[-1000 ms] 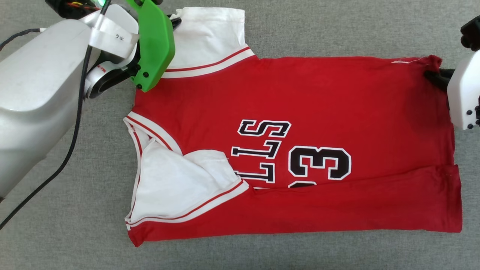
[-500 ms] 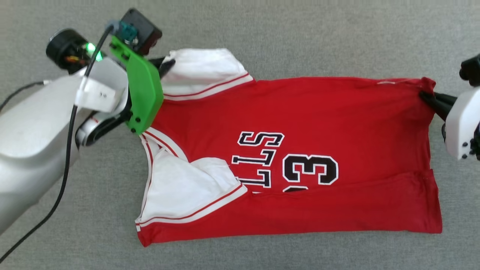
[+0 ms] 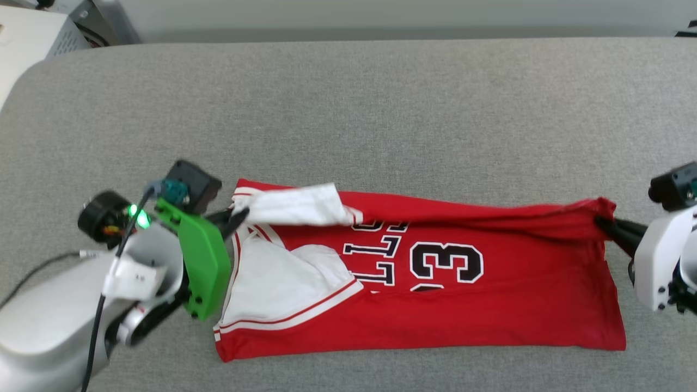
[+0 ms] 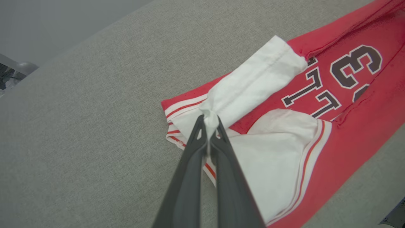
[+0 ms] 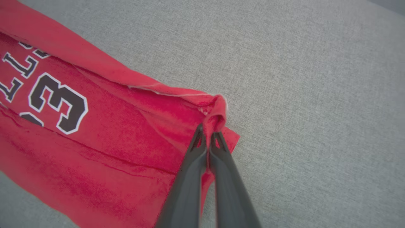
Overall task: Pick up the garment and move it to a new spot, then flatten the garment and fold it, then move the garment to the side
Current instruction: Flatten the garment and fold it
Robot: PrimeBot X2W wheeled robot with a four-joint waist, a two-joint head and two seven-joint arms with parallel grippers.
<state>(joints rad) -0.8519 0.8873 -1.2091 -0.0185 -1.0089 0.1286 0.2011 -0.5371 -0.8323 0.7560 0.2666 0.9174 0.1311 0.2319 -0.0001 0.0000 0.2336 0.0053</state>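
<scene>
Garment (image 3: 490,305): "LL", "3" legible; left pincer (image 4: 208,123) pinches white sleeve (image 4: 253,85), right pincer (image 5: 208,132) red hem (image 5: 215,109).

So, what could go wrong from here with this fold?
1. The left gripper pinches only a small tip of the white sleeve; it may slip out.
2. The right gripper holds a bunched hem corner, so the shirt may land creased or crooked.
</scene>
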